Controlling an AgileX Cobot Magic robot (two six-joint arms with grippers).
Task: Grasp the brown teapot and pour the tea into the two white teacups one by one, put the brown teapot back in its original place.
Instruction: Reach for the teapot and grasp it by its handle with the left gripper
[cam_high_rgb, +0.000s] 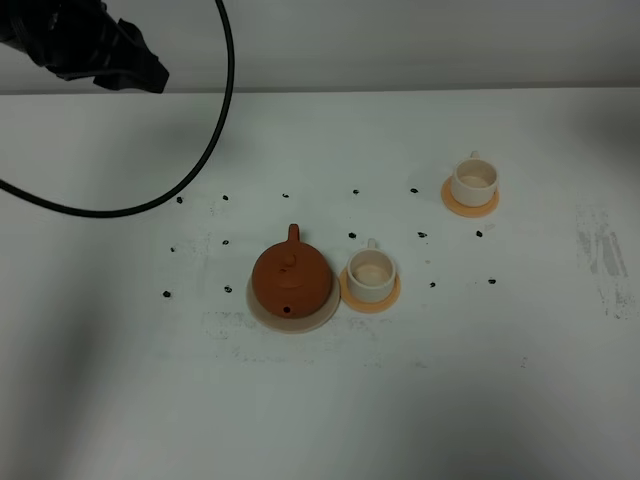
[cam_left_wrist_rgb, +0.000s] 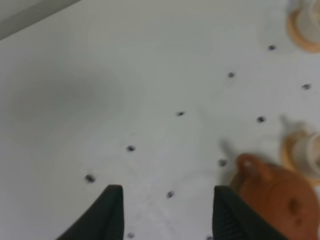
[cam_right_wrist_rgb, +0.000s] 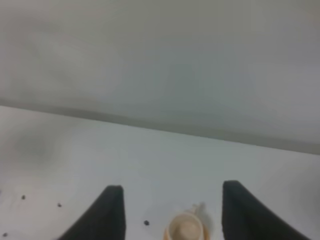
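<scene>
The brown teapot (cam_high_rgb: 290, 278) stands on the pale beige disc (cam_high_rgb: 262, 310) at mid-table, spout toward the front edge and handle toward the wall. One white teacup (cam_high_rgb: 371, 272) sits on an orange coaster just right of it. The other white teacup (cam_high_rgb: 473, 180) sits on its coaster further back right. My left gripper (cam_left_wrist_rgb: 168, 192) is open and empty, above the table to the left of the teapot (cam_left_wrist_rgb: 280, 200); its arm (cam_high_rgb: 100, 50) shows at the top left. My right gripper (cam_right_wrist_rgb: 172, 187) is open and empty, with one teacup (cam_right_wrist_rgb: 186, 230) in front of it.
A black cable (cam_high_rgb: 200, 160) loops over the back left of the table. Small black marks (cam_high_rgb: 353, 235) dot the white tabletop around the teapot and cups. The wall runs along the table's far edge (cam_high_rgb: 400, 90).
</scene>
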